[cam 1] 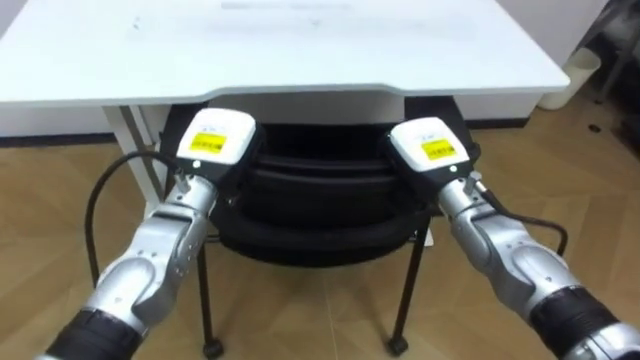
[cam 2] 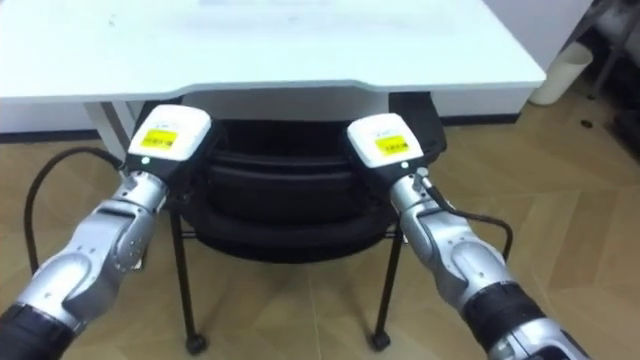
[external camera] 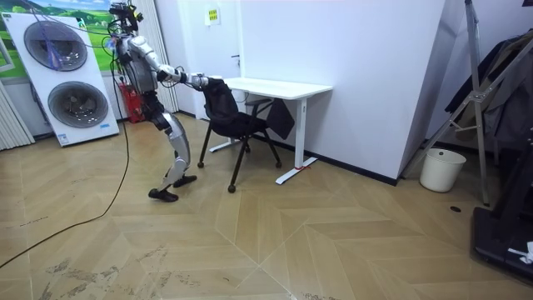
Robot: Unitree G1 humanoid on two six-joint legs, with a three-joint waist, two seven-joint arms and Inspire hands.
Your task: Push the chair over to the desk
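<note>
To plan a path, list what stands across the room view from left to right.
Stacked washers → black chair → white desk → white bucket → rack of dark clothes.

- The left eye view looks steeply down from the robot's head, close over both forearms, onto the back of the black chair [cam 1: 315,200] and the white desk [cam 1: 300,50] beyond it.
- The right eye view sits just beside it and faces the same way. The same things fall a little further toward its left edge.
- The room view stands well off on the wooden floor, side-on to the robot. It takes in the whole robot, the stacked laundry machines [external camera: 71,75] at the room view's left and a white bin [external camera: 441,169] at its right.
- All three share the chair, the desk, the left hand [cam 1: 215,140] and the right hand [cam 1: 428,145].
</note>
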